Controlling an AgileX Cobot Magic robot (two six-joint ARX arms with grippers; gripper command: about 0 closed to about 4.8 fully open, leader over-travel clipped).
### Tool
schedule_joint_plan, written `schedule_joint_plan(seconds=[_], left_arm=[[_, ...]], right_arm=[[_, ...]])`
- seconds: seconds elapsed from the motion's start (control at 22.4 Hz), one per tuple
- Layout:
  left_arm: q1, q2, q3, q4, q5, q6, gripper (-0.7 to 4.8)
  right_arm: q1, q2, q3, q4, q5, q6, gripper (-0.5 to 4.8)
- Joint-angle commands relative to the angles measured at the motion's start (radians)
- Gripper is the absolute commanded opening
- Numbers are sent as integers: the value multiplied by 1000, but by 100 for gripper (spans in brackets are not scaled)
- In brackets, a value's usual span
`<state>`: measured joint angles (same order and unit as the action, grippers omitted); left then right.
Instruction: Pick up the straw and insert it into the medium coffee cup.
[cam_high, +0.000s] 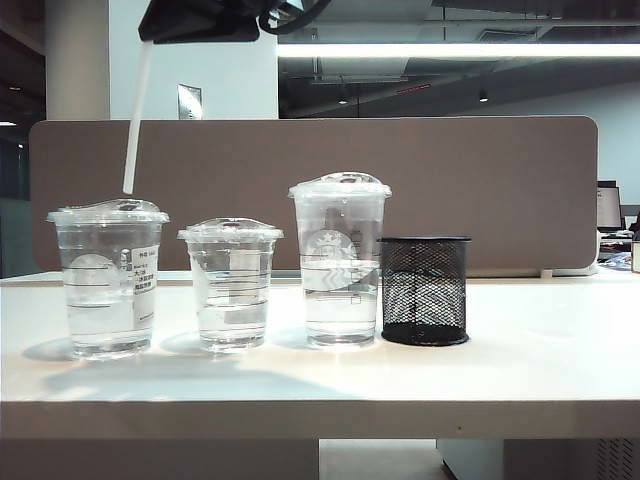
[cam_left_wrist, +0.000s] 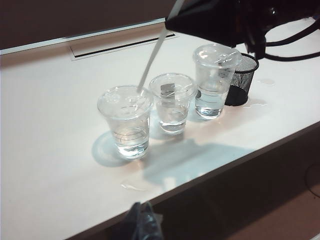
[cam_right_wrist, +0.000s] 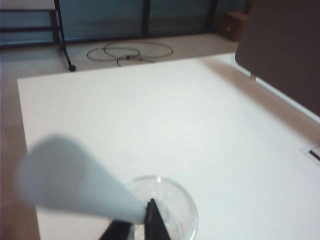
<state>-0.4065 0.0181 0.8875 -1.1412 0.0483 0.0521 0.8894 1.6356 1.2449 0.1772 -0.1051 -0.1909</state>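
Insertion step in hand, not done yet. Right gripper (cam_high: 200, 25) way up at the top of the exterior view, reaching across to the left side, jaws clamped together on the upper end of the straw (cam_high: 137, 115). Straw hanging down at a slight tilt, lower tip just above the domed lid of the medium coffee cup (cam_high: 108, 278), the leftmost cup with the white printed sticker. Tip not through the lid so far as the exterior view shows; in the left wrist view looks right at the rim of that lid, but can't tell whether touching.

Right wrist view: blurry straw (cam_right_wrist: 75, 187) running down toward the cup's lid (cam_right_wrist: 165, 207) directly below, so lined up roughly over it.

Left gripper (cam_left_wrist: 142, 222) barely poking in at the edge of its own view, off the desk (cam_high: 500, 370) and well apart from the cups. Those jaws are together, empty.

Other stuff in the row: shortest clear cup (cam_high: 230, 282), tallest cup with the bold logo (cam_high: 340, 262), black mesh pen holder (cam_high: 425, 290), all untouched.

Next move, guessing: nudge the tip over the lid's opening, straighten the straw a bit, then lower straight down. Tilt probably the main risk, since the tip could skate off the dome
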Motion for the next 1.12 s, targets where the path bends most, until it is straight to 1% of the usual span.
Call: schedule_joint_plan(seconds=[0.04,0.58,0.98,1.07,1.12], left_arm=[[-1,1,1,13,-3,0,-3],[-1,1,1,13,-3,0,-3],[-1,1,1,13,-3,0,-3],[-1,1,1,13,-3,0,-3],[-1,1,1,13,-3,0,-3]], right_arm=[[3,-5,4,-16,2,4,40],[3,10,4,-25,2,4,40],[3,83,4,-19,-2,4,43],[3,124,4,3,-2,4,179],[3,137,4,16,-2,4,266]])
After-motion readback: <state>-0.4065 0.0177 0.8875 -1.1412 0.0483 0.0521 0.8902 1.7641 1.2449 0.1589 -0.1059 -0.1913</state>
